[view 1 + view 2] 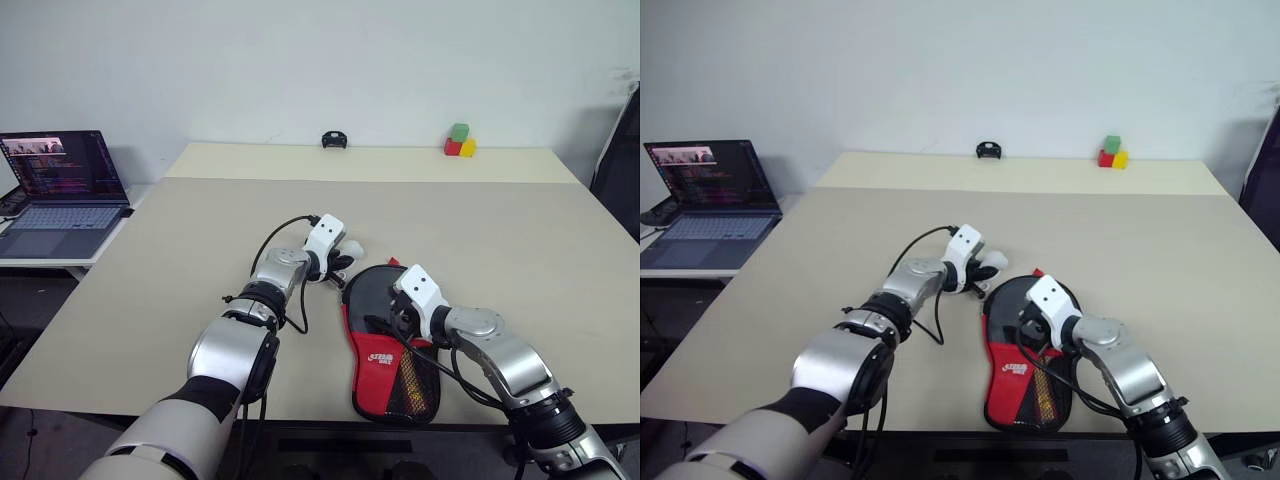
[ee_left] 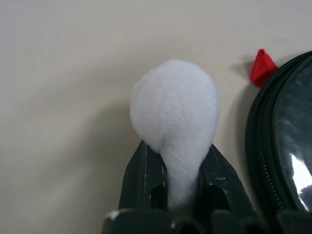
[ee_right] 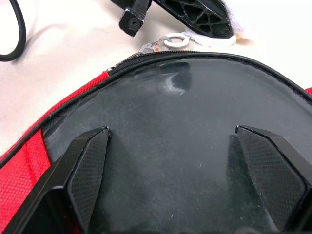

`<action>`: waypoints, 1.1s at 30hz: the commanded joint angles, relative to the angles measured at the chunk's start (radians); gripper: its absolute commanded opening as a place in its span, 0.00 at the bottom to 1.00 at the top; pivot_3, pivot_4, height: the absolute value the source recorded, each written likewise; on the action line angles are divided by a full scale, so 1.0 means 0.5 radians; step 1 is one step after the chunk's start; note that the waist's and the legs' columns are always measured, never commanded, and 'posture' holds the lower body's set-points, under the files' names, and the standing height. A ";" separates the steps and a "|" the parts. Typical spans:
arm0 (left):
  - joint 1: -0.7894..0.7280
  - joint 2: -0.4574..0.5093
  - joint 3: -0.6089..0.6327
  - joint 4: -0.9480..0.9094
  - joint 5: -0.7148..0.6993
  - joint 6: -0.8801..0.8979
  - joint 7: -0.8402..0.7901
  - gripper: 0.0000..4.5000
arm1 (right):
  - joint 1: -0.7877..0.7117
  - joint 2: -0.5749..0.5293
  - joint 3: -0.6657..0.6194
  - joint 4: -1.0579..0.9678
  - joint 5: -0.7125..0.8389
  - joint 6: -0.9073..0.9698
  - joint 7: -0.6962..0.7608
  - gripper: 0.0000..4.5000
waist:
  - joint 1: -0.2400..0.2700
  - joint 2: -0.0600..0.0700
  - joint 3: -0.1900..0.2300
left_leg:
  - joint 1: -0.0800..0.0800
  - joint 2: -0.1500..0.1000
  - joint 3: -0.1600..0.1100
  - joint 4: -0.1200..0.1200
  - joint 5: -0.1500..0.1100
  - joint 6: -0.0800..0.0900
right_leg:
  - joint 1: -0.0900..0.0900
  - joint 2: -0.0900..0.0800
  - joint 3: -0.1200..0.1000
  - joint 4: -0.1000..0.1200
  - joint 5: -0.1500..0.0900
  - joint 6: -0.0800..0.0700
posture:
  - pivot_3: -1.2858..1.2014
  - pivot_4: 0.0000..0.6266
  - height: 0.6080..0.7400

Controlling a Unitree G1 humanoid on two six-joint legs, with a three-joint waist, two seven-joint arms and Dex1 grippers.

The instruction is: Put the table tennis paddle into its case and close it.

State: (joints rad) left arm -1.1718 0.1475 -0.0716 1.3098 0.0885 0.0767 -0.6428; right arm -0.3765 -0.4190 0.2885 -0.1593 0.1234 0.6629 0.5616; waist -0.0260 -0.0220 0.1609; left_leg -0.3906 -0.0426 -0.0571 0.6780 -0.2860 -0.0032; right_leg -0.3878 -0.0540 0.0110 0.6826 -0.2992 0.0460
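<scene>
The case (image 1: 385, 350) lies flat near the table's front edge, with a round black top and a red lower part bearing a mesh pocket and white logo. My left gripper (image 1: 343, 264) is just beyond the case's top, shut on a white fluffy ball (image 2: 173, 107) that sits by the zipper ring (image 3: 171, 40). My right gripper (image 3: 170, 161) stands open over the case's glossy black face, its fingers (image 3: 90, 165) wide apart and low on it. The paddle is hidden; I cannot tell whether the glossy face inside the zipper edge is part of it.
An open laptop (image 1: 65, 185) sits on a side table to the left. Coloured blocks (image 1: 459, 141) and a small black object (image 1: 334, 140) stand at the table's far edge. A black cable (image 1: 290, 300) loops along my left arm.
</scene>
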 commanded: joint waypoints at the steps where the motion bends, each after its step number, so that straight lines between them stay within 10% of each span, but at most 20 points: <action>1: -0.107 0.005 0.022 0.004 0.035 -0.075 0.100 0.05 | 0.137 -0.065 0.101 0.087 -0.089 0.161 -0.005 1.00 | 0.000 -0.001 -0.001 | 0.000 0.000 0.000 0.000 0.000 0.000 | 0.000 0.000 0.000 0.000 0.000 0.000 | 0.52 0.24 1.00; 33: -0.402 -0.376 0.005 0.121 0.327 -0.270 0.599 0.05 | 0.558 0.113 0.064 -0.407 0.000 0.560 -0.335 1.00 | 0.007 -0.008 -0.018 | 0.004 -0.001 0.000 -0.001 -0.001 0.002 | 0.005 0.000 -0.001 -0.003 -0.001 0.002 | 0.52 0.24 1.00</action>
State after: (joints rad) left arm -1.3173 -0.0319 -0.0746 1.3898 0.2414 -0.0257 -0.3606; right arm -0.1734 -0.3537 0.2659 -0.4263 0.1231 0.8261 0.3944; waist -0.0227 -0.0262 0.1520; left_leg -0.3888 -0.0429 -0.0572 0.6772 -0.2865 -0.0025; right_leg -0.3854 -0.0540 0.0107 0.6813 -0.2996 0.0471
